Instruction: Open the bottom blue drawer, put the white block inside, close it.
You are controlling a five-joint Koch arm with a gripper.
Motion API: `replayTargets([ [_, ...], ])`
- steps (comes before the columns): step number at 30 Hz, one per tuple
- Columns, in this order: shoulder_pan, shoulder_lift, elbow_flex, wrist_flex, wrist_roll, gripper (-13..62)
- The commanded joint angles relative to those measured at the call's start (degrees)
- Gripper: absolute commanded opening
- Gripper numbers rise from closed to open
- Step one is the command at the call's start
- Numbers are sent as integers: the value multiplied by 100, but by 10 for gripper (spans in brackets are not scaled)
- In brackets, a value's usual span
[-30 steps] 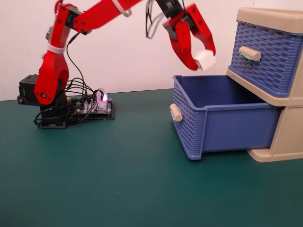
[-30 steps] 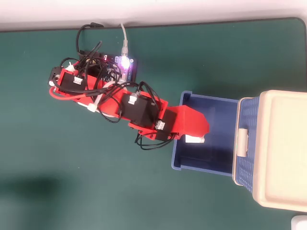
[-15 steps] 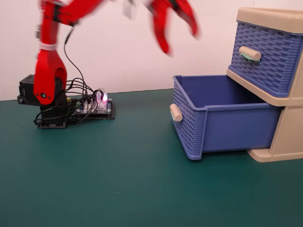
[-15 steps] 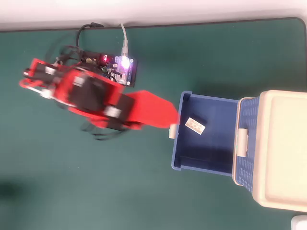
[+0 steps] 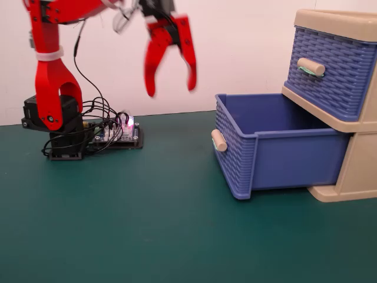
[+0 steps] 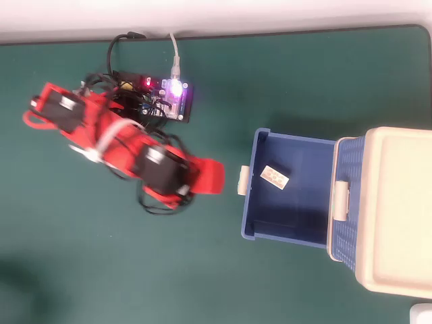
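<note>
The bottom blue drawer [image 5: 283, 153] is pulled out of the beige cabinet [image 5: 359, 171], its beige handle [image 5: 218, 140] facing left. In the overhead view the white block [image 6: 275, 177] lies inside the open drawer [image 6: 287, 229], near its front wall. My red gripper [image 5: 171, 89] hangs open and empty, raised well above the table, left of the drawer. In the overhead view the gripper [image 6: 206, 177] is just left of the drawer handle [image 6: 242, 180]. The upper blue drawer [image 5: 330, 71] is shut.
The arm's base [image 5: 56, 127] and a lit circuit board [image 5: 118, 132] with loose wires stand at the back left of the green mat [image 5: 147, 224]. The cabinet top [image 6: 398, 209] fills the right side of the overhead view.
</note>
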Motion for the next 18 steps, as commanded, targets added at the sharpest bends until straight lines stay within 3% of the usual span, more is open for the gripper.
replayTargets([
  [1, -97, -246, -176, -246, 35, 342],
  [9, -220, -1828, -1397, -1380, 35, 345],
  [18, -879, -4351, -4799, -2426, 9, 348],
])
